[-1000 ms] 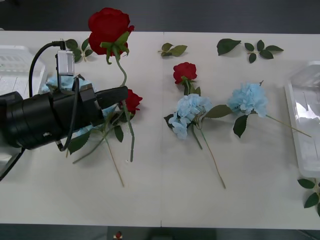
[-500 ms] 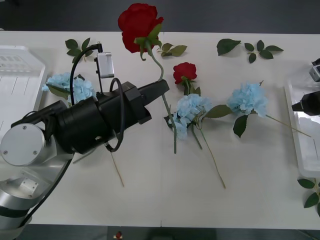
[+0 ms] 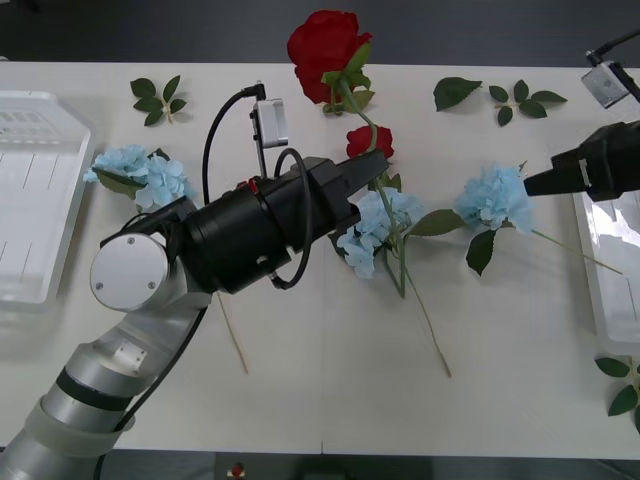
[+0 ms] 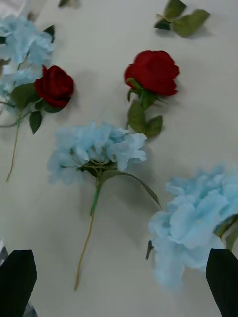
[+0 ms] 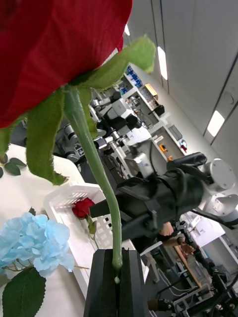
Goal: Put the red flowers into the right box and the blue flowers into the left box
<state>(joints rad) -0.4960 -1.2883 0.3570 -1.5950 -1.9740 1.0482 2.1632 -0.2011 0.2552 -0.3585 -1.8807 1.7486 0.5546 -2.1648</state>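
My left gripper (image 3: 377, 164) is shut on the stem of a red flower (image 3: 325, 40), held upright above the table's middle; in the left wrist view its fingers (image 5: 104, 282) clamp the stem under the bloom (image 5: 54, 44). Another red flower (image 3: 370, 140) lies beside two blue flowers (image 3: 375, 225) (image 3: 495, 195); a third blue flower (image 3: 140, 170) lies near the left box (image 3: 35, 200). My right gripper (image 3: 530, 185) (image 4: 119, 277) is open, just right of a blue flower (image 4: 198, 218). The right box (image 3: 605, 250) (image 5: 59, 198) holds a red flower (image 5: 82, 208).
Loose green leaf sprigs lie along the far side (image 3: 455, 92) (image 3: 525, 100) (image 3: 155, 95) and at the near right (image 3: 620, 385). My left arm's black forearm (image 3: 260, 225) spans the table's middle left. Bare tabletop lies along the near edge.
My left arm has swung to the right, carrying the red flower from the left side to the table's middle. My right arm has come in from the right edge toward the blue flower.
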